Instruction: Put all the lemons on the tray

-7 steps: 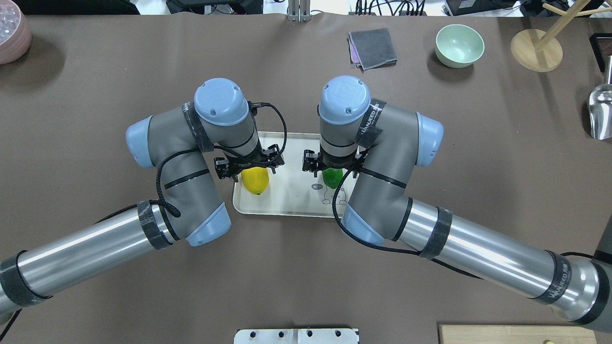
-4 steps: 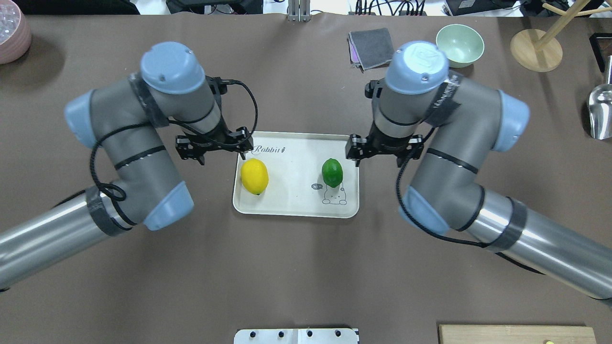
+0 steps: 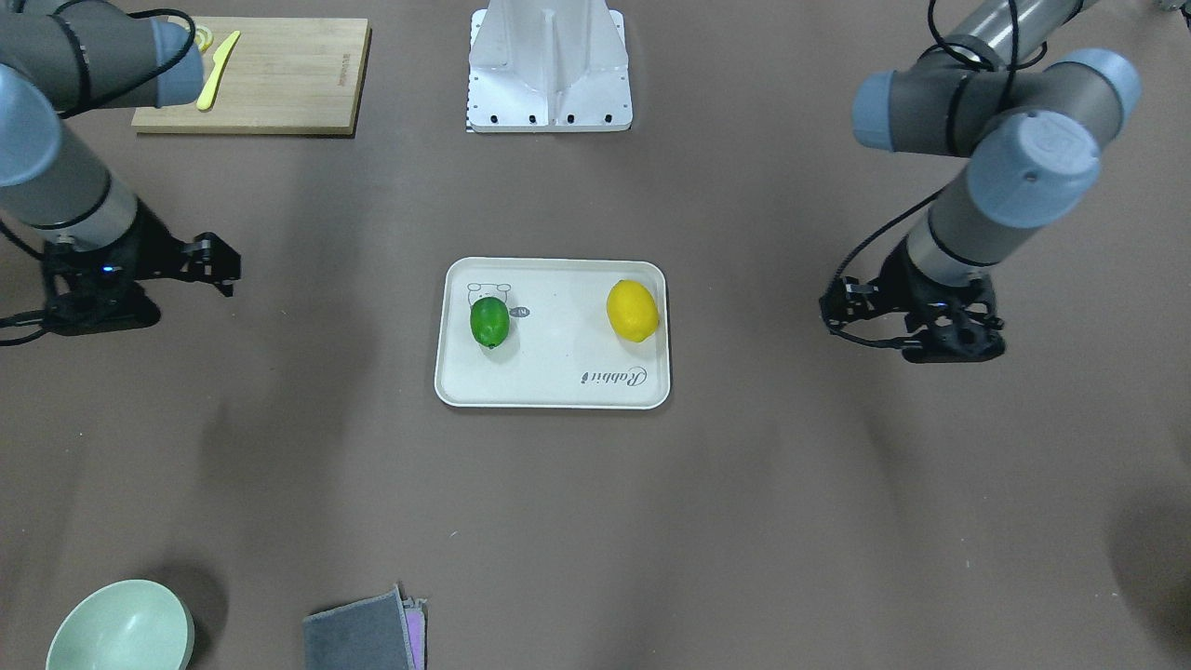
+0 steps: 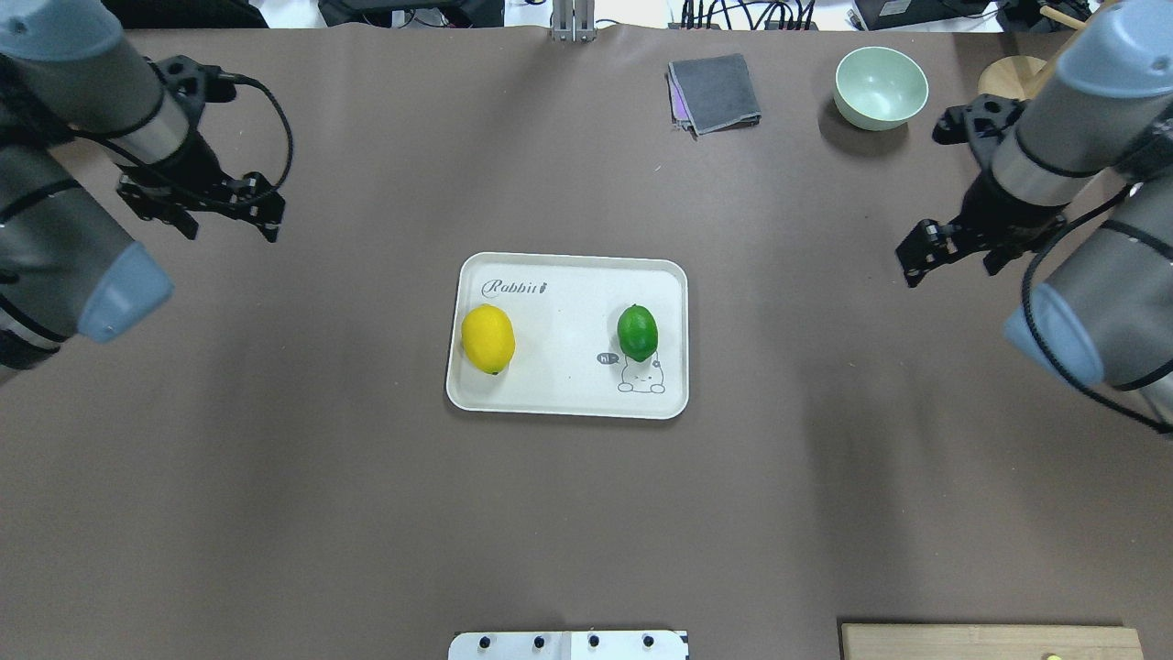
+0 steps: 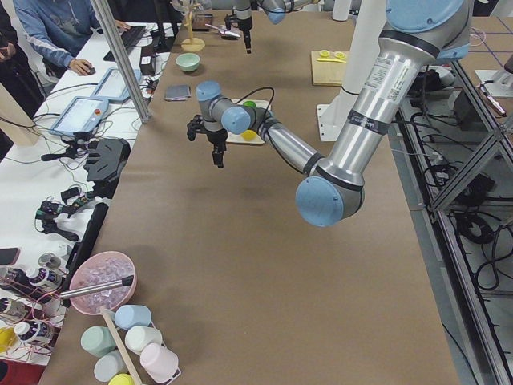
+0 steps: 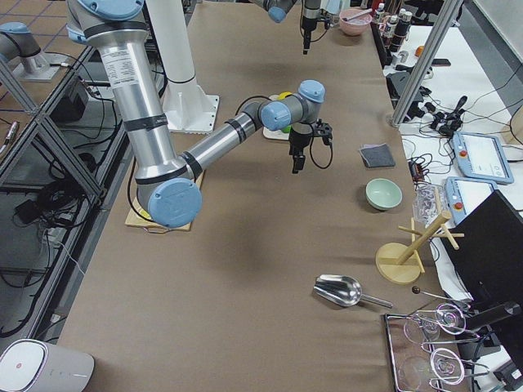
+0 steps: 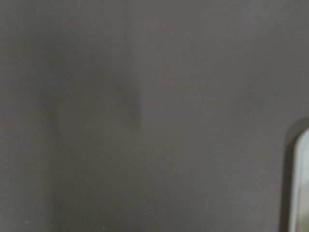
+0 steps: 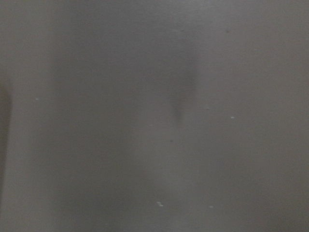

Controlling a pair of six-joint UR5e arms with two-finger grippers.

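The cream tray lies mid-table. The yellow lemon lies on its left side and the green lemon on its right, above the bear drawing. Both also show in the front-facing view: the yellow lemon, the green lemon and the tray. My left gripper hangs open and empty above bare table far left of the tray. My right gripper hangs open and empty far to its right. Both wrist views show the brown table cover, the left one also the tray's edge.
A pale green bowl, a folded grey cloth and a wooden stand sit at the far right. A cutting board with a yellow knife lies near the robot base.
Both grippers were over the lemons on the tray, then drew away to either side. They now hang far out from the tray. The lemons lie where they were left.
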